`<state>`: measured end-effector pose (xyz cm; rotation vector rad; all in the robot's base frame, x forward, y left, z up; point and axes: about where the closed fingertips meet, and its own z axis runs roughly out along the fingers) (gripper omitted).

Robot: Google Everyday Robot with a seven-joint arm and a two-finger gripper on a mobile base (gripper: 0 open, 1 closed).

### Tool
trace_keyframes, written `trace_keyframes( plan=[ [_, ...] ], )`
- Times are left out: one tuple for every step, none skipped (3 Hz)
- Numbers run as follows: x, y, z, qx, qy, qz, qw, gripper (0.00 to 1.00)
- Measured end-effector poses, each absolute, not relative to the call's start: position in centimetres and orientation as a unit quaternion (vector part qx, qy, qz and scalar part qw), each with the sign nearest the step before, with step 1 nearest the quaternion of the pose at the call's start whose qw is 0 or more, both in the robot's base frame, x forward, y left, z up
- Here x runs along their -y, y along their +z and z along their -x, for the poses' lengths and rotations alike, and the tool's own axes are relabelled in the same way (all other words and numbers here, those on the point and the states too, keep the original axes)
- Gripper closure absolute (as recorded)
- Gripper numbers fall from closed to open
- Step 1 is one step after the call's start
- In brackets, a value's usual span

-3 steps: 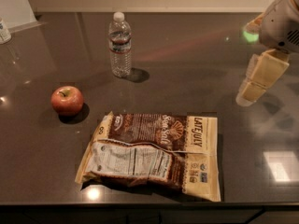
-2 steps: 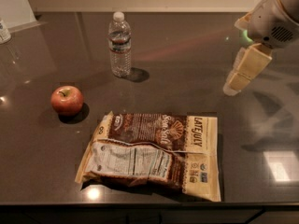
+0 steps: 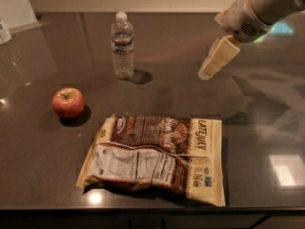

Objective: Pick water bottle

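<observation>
The water bottle (image 3: pixel 123 46) is a small clear ribbed bottle with a white cap and a dark label band. It stands upright on the dark table, left of centre and toward the back. My gripper (image 3: pixel 209 68) hangs from the white arm at the upper right. It is above the table, well to the right of the bottle and apart from it, with nothing in it.
A red apple (image 3: pixel 68 102) sits at the left. A brown and cream snack bag (image 3: pixel 155 159) lies flat near the table's front edge (image 3: pixel 152 208). A small white-labelled container (image 3: pixel 4 31) stands at the far left edge.
My arm and gripper have moved left and toward the back, closer to the bottle. The bottle, apple and bag have not moved.
</observation>
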<state>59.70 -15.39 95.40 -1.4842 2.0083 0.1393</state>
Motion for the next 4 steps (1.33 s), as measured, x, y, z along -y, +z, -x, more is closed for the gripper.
trace_keyframes(
  plan=[
    [12.5, 94.6, -62.8, -0.750, 0.082, 0.562, 0.339, 0.00],
    [8.9, 94.0, -65.2, -0.736, 0.120, 0.558, 0.364, 0.00],
    [5.5, 93.8, -66.9, -0.724, 0.154, 0.553, 0.382, 0.00],
    [1.9, 93.6, -67.6, -0.713, 0.195, 0.550, 0.388, 0.00]
  ],
)
